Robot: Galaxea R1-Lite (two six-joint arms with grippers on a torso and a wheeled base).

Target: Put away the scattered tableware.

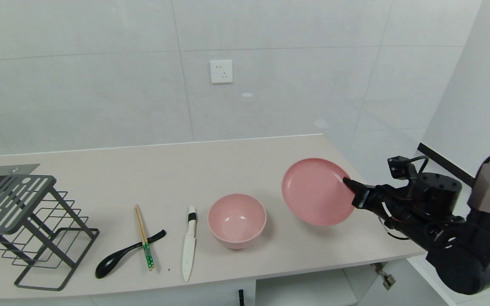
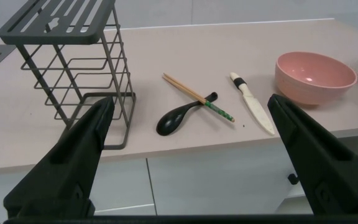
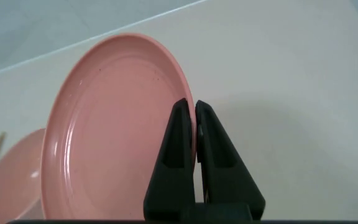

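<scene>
The right gripper (image 1: 348,182) is clamped on the rim of a smooth, round pink plate (image 1: 313,191), which stands tilted on edge near the right edge of the counter (image 1: 236,165). Its hollow face is turned toward the counter's middle. The right wrist view shows the two black fingers (image 3: 179,134) pressed together with the thin rim between them. Whether the plate's lower rim touches the counter is hard to make out.

Just left of the plate, near the front edge, sits a deep pink bowl (image 1: 237,219) with a glossy finish. Further left along that edge lie a pale knife (image 1: 189,246) with a dark band at its handle, then a pair of wooden chopsticks (image 1: 144,238) with green patterned ends, crossed over the handle of a glossy black spoon (image 1: 113,258). At the front left corner stands a dark metal wire rack (image 1: 32,225) with a slotted flat top.

The left gripper (image 2: 191,99) hangs off the front edge, with its wedge-shaped jaws wide apart. Its view cuts the plate to a pink sliver.
</scene>
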